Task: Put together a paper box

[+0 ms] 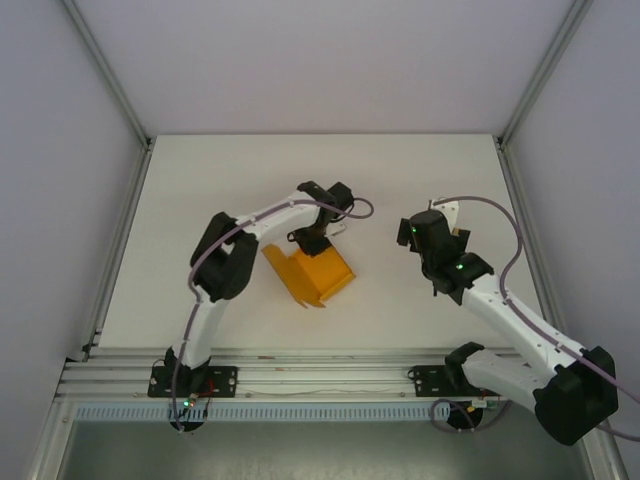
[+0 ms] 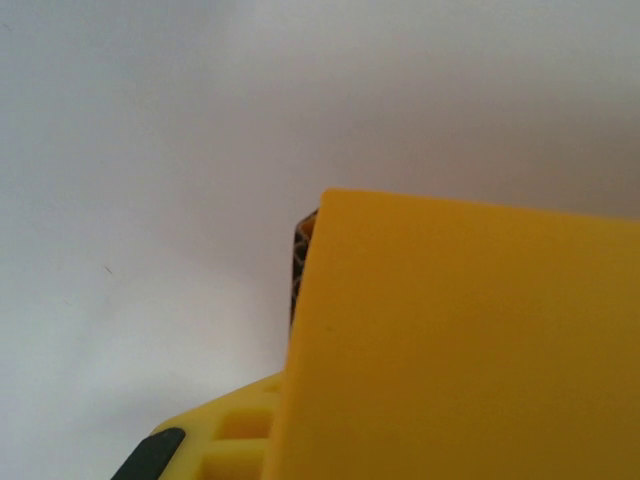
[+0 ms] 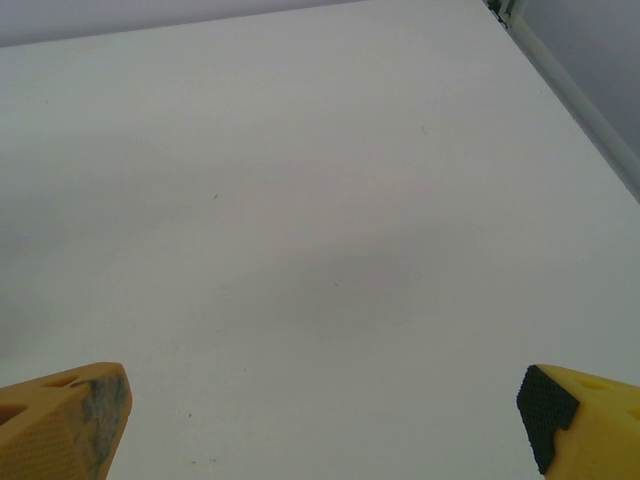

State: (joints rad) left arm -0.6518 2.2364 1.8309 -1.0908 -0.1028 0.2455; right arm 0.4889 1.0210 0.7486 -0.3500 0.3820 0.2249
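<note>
Box: orange card, part-folded, on desk. Left hand: closed on its far flap. Right hand: wide open, empty.

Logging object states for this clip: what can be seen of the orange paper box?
The paper box is bright orange thin card, partly folded: some panels stand up, one flap reaches out leftward, and the top is open. It sits on the white table, left of centre. The left fingers are closed on a raised panel, which looks smooth and unmarked in the left wrist view.
</note>
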